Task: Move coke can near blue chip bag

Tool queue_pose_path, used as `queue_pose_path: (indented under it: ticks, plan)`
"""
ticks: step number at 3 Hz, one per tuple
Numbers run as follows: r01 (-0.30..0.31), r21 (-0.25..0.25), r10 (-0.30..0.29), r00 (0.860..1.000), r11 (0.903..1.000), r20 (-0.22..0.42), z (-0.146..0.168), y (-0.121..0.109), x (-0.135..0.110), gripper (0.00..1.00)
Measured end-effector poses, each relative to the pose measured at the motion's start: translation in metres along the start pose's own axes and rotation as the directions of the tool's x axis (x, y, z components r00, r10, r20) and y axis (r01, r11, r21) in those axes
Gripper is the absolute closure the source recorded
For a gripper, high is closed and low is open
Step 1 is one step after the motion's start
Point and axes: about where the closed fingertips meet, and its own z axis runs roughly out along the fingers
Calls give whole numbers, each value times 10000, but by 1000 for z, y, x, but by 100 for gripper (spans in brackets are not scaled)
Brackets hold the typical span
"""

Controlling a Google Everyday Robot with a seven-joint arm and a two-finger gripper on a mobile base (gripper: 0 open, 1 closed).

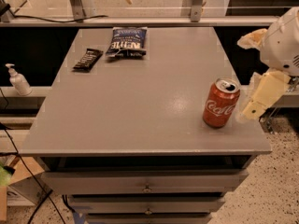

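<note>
Coke can (221, 103): red-orange body, white script lettering, silver top.
Blue chip bag (126, 42): dark blue, with large white lettering across the middle.
Snack bar wrapper (87, 59): dark brown, nearly black, with faint pale print.
Tabletop (140, 101): plain matt grey, with one pale glare patch left of the coke can.
Drawers (117, 183): grey fronts with small metallic knobs.
Gripper (254, 105): pale cream-yellow, at the tabletop's right edge, just beside the coke can.
Arm housing (282, 36): white, above the gripper.
Pump bottle (18, 80): white, at far left.
Floor (275, 190): beige, speckled with dark flecks.
</note>
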Motion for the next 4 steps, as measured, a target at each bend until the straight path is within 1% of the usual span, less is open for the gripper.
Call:
queue_pose_path:
  ticks: [1,2,3,4]
  plan:
    - [27,14,-28,9993,10000,361,-1,1,-8,0]
    - [-264,-112,267,9992,9996,306,8,1,-4,0]
    - [-582,-316,607,9945,9978,855,34,1,0,0]
    - [-879,-465,925,9896,9950,1097,56,-3,5,0]
